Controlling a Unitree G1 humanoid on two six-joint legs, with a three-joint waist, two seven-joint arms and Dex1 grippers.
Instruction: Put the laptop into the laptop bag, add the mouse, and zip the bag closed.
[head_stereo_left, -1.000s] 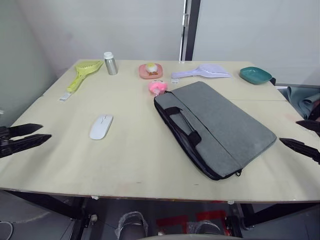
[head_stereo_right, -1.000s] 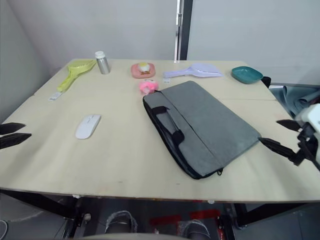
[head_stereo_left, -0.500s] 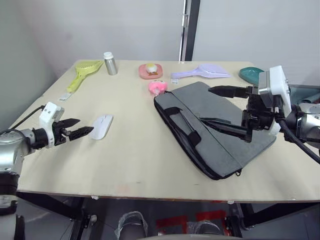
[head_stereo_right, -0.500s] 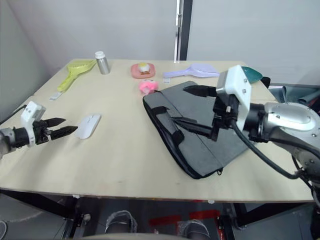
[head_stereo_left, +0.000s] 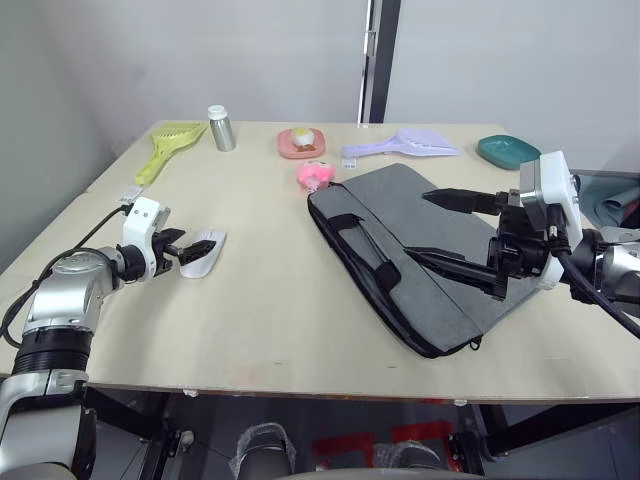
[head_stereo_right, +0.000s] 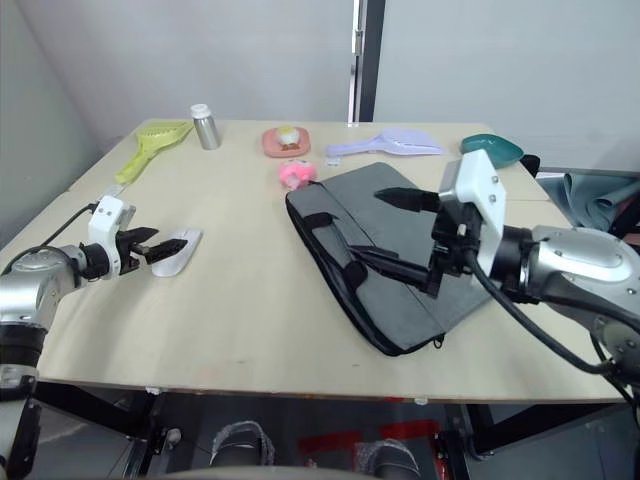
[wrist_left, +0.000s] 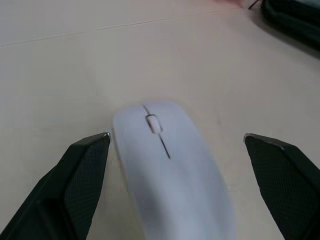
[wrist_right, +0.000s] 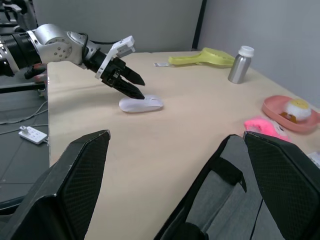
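Reaching: my L gripper fingers wide, straddling mouse for pickup.
R gripper: spread wide over laptop bag, ready to open it.

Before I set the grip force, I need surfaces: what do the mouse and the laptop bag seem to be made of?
The mouse looks like hard white plastic with a smooth, slightly glossy shell, a thin seam running down its middle, so it may be slippery. The laptop bag looks like matte grey woven fabric, soft and slightly sagging, with black strap handles that appear to be webbing.
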